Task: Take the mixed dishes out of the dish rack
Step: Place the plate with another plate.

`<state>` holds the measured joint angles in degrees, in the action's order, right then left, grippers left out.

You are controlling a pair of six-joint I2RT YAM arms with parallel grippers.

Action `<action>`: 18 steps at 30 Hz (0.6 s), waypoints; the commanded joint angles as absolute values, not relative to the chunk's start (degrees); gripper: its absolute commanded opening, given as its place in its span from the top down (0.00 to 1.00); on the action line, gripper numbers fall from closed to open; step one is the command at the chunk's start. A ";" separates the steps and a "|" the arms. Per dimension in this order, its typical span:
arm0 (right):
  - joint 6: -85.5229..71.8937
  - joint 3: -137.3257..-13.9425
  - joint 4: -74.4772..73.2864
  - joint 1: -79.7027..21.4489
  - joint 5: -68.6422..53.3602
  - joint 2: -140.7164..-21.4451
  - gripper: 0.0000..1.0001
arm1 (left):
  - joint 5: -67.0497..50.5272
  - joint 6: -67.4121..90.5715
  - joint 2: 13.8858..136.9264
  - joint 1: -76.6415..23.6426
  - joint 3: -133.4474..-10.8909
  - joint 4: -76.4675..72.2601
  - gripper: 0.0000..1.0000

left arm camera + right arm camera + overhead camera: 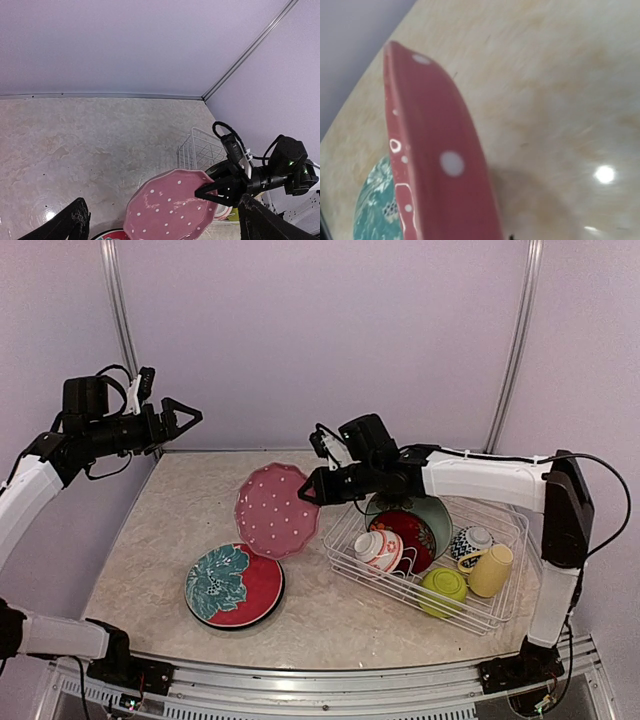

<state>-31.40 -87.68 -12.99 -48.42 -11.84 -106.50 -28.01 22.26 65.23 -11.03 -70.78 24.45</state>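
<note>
The right gripper point(312, 488) pinches the tilted pink dotted plate point(274, 510) by its rim, just left of the dish rack point(390, 585). The left gripper point(188, 416) gapes wide, well apart.

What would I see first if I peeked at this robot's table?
Probably the pink plate with white dots, pinched at its rim by the right gripper and held tilted over the table, left of the dish rack. Beside it, lying flat, is a red plate with a big teal flower. The rack holds bowls and a yellow mug.

Pink dotted plate point(435, 130) is blurred, cropped below.
</note>
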 commanded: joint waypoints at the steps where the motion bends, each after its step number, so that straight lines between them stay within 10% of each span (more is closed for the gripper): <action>1: -35.44 -95.09 -2.97 -51.96 -18.36 -111.51 1.00 | -27.68 21.31 65.02 -11.33 -71.46 24.13 0.01; 18: -42.34 -100.28 1.01 -58.08 -28.07 -124.87 1.00 | -27.96 21.36 65.30 -11.98 -71.63 24.28 0.01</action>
<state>-39.46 -96.90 -7.31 -57.28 -23.46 -123.87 -28.03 22.26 65.23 -11.49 -70.78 24.43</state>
